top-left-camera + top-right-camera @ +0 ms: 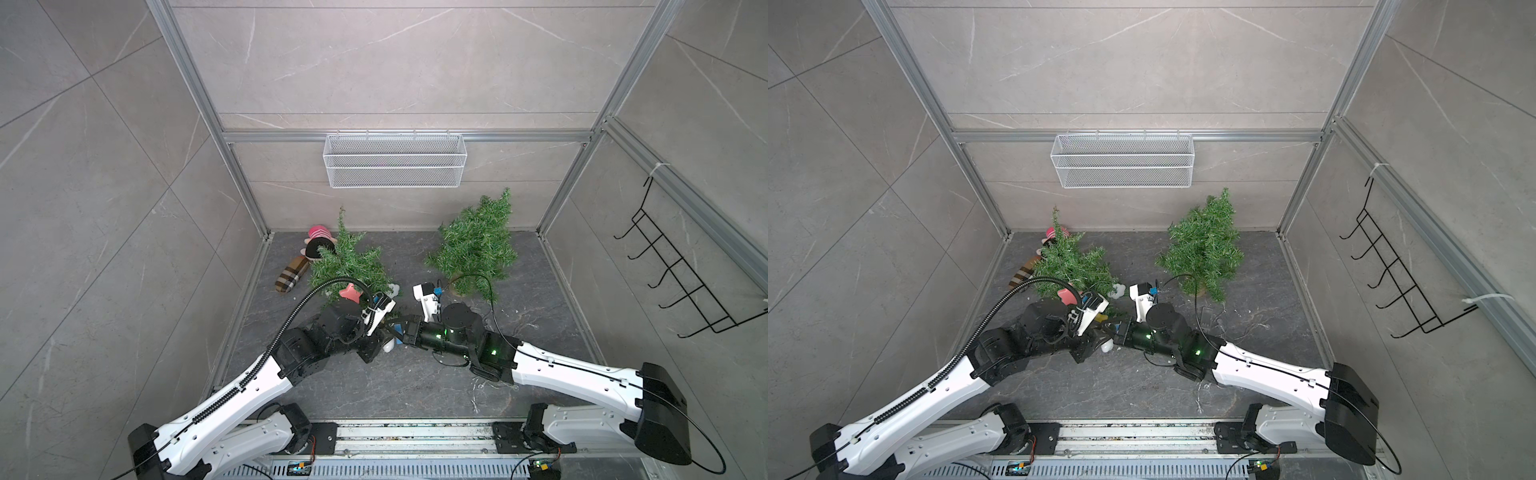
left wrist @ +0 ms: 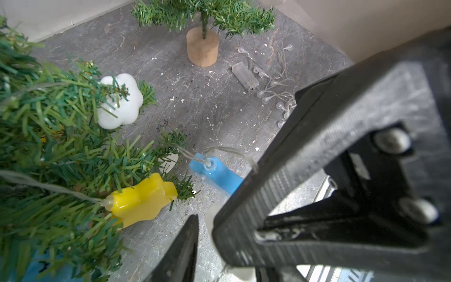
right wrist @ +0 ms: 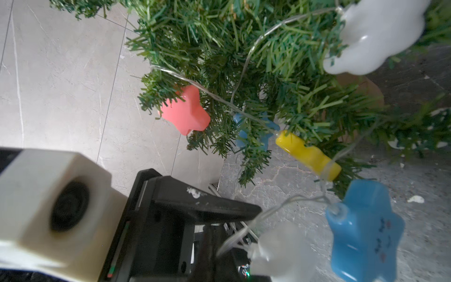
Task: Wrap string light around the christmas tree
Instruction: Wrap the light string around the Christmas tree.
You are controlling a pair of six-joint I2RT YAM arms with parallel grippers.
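Wire is what the coming move turns on: the string light [image 3: 185, 111], a thin clear wire strung with soft star-shaped plastic lamps, is draped through the lower branches of the small green artificial christmas tree [image 1: 349, 262] on the robot's left, and its free run leaves the near side of that tree, past the yellow star lamp [image 2: 144, 197] at the branch tips, out to the blue star lamp [image 3: 363, 232] and a frosted white star lamp [image 3: 280, 249]. Both grippers meet there, well above the dark stone-patterned table [image 1: 374, 386], just in front of the tree. The right gripper [image 1: 395, 324] is closed all the way, and in the right wrist view the wire from those last two lamps runs in toward its fingertips, so we judge it pinched there. The left gripper [image 3: 244, 216] sits just beside it, one black finger at the same wire; its jaws stand partly open and are closing, and whether they hold anything, we cannot tell. We read the free strand's long axis as running from the tree's skirt toward the robot's base, so we judge it must be carried sideways and round behind the trunk. The left arm [image 1: 232, 395] is the nearer to this tree; a second green tree on a round wooden base [image 1: 473, 245] stands well apart to the right, with a loose string of clear bulbs [image 2: 245, 77] on the table beside it.
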